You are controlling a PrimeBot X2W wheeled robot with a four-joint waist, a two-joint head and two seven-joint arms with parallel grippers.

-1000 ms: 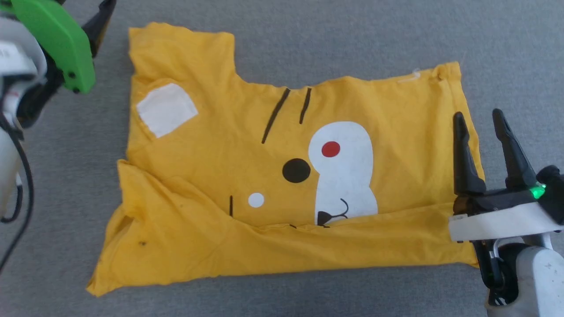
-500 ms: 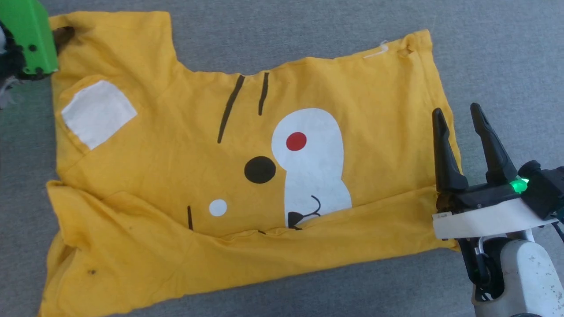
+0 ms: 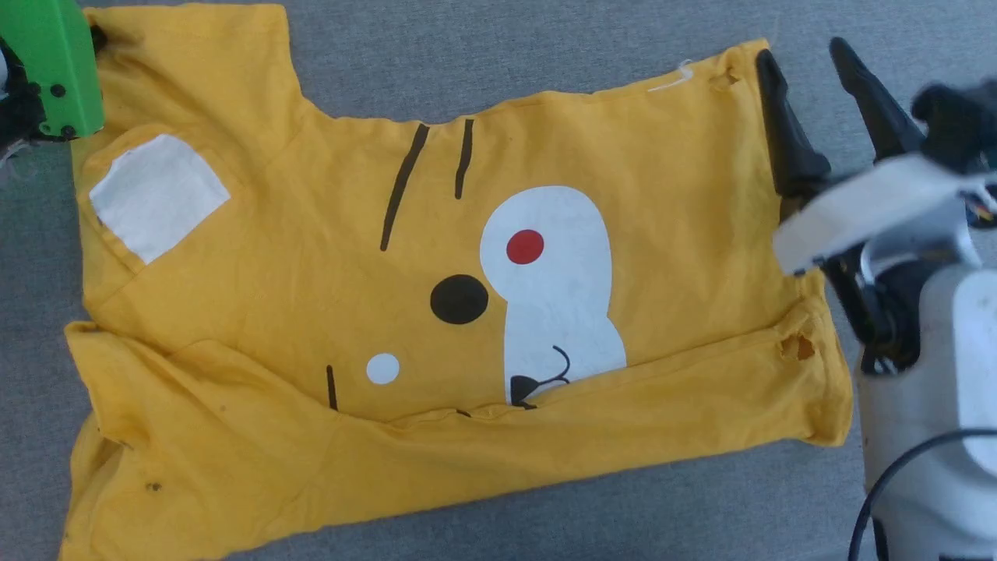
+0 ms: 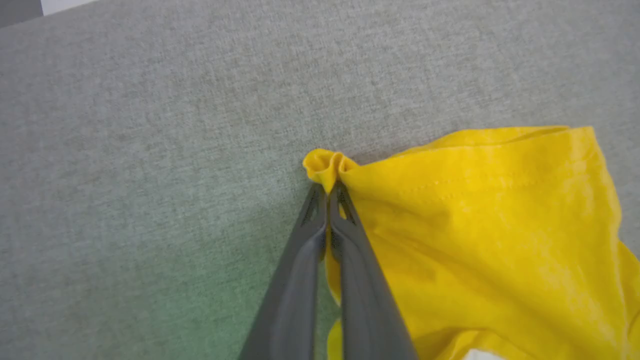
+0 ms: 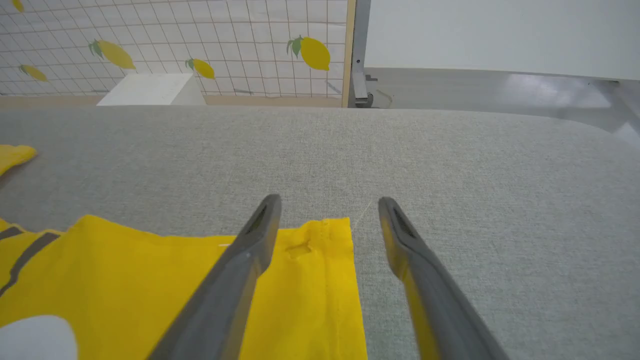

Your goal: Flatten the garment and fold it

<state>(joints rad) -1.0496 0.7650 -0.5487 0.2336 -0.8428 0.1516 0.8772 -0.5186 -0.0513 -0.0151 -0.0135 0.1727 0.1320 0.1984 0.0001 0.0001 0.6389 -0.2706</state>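
The garment (image 3: pixel 311 257), a mustard-yellow t-shirt, lies spread print-up on the grey surface, with its near edge folded over the animal face. My left gripper (image 4: pixel 328 187) is shut on a bunched corner of the garment's (image 4: pixel 475 225) sleeve. In the head view the left gripper's green housing (image 3: pixel 54 70) sits at that far left sleeve corner. My right gripper (image 3: pixel 806 66) is open at the far right corner. In the right wrist view the right gripper (image 5: pixel 330 202) straddles that corner of the garment (image 5: pixel 150 280), with one finger over the cloth and one over bare surface.
The grey fabric surface (image 3: pixel 545 47) runs all round the shirt. A small hole (image 3: pixel 796 347) shows near the shirt's right hem. Beyond the surface's far edge stand a white box (image 5: pixel 150 90), a lemon-print grid wall (image 5: pixel 225 35) and a metal post (image 5: pixel 357 50).
The head camera has shifted. My left gripper has closed on the sleeve corner. My right gripper has moved forward along the shirt's right edge to its far corner, still open.
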